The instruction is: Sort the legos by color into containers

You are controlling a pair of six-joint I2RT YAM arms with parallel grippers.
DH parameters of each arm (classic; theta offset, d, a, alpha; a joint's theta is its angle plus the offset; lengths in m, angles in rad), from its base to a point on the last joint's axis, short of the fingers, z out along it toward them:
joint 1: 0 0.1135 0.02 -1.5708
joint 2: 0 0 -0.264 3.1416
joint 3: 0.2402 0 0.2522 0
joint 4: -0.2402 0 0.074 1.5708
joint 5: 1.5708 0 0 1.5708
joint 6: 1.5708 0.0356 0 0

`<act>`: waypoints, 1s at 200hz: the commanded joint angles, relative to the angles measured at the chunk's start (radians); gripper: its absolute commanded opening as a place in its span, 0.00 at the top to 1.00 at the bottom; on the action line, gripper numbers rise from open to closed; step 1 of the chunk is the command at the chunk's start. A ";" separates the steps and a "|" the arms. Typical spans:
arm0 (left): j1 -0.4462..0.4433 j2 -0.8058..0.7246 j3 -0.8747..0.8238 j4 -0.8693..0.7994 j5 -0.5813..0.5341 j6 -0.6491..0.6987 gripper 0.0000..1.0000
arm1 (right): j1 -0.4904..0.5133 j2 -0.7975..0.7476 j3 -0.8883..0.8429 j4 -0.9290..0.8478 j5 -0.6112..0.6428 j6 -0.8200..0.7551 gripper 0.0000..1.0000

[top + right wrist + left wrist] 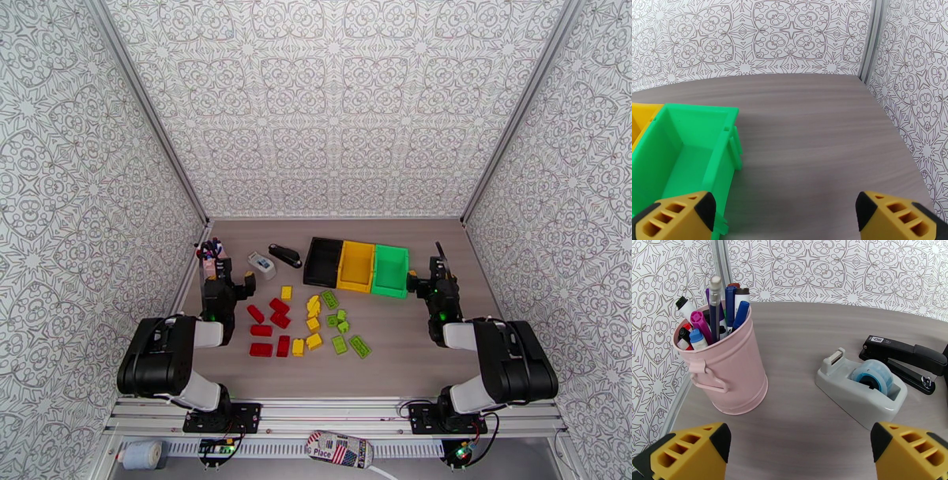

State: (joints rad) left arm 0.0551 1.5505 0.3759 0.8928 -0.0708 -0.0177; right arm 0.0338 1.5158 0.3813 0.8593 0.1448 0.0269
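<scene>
1. Starting the sort seems to be the step in hand. The legos (313, 324) all lie loose on the wooden table (411, 355), in the middle between the two arms and on the near side of the bins. No bin appears to have a brick in it.
2. The bricks sit in rough colour groups: red bricks (280, 320) to the left, yellow bricks (314, 341) in the centre, lime green bricks (340, 344) to the right.
3. The bins stand touching in a row on the far side: black bin (322, 263) on the left, yellow bin (357, 266) in the middle, green bin (683, 158) on the right.
4. The left gripper (800, 445) hangs with its jaws wide and nothing between them. It faces the pink pen cup (732, 370), tape dispenser (859, 392) and stapler (904, 358) at the far left.
5. The right gripper (786, 211) is just as wide and empty, poised just right of the green bin.
6. A sensible split is for the right arm to take the green bricks nearest its bin. The left arm would take the red ones, presumably for the black bin.
7. It is best to begin with a brick at the edge of its group and descend straight over it. The fingers should close across its narrow sides so the neighbours stay put; the close-packed yellow cluster needs most care.
8. Each brick should be lifted clear of the bin wall and released low inside.
</scene>
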 commanded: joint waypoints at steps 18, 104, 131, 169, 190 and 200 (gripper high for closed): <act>0.009 -0.009 0.014 -0.016 0.024 0.019 0.01 | 0.005 -0.001 0.001 0.012 -0.007 0.004 0.01; 0.028 -0.009 0.017 -0.024 0.060 0.008 0.01 | 0.005 0.000 0.002 0.011 -0.006 0.004 0.01; 0.032 -0.010 0.016 -0.025 0.070 0.004 0.00 | 0.006 -0.001 0.002 0.012 -0.006 0.005 0.01; 0.031 -0.071 0.012 -0.065 -0.043 -0.038 0.01 | 0.005 -0.097 0.019 -0.096 0.041 0.024 0.01; 0.005 -0.196 0.045 -0.215 -0.097 -0.021 0.01 | 0.005 -0.259 0.049 -0.294 0.116 0.084 0.01; -0.008 -0.265 0.076 -0.318 -0.130 -0.033 0.01 | 0.006 -0.345 0.086 -0.442 0.194 0.166 0.01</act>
State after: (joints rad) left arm 0.0708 1.4315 0.3805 0.7689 -0.1013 -0.0265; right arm 0.0338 1.3437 0.3866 0.6918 0.1883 0.0582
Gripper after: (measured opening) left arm 0.993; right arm 0.990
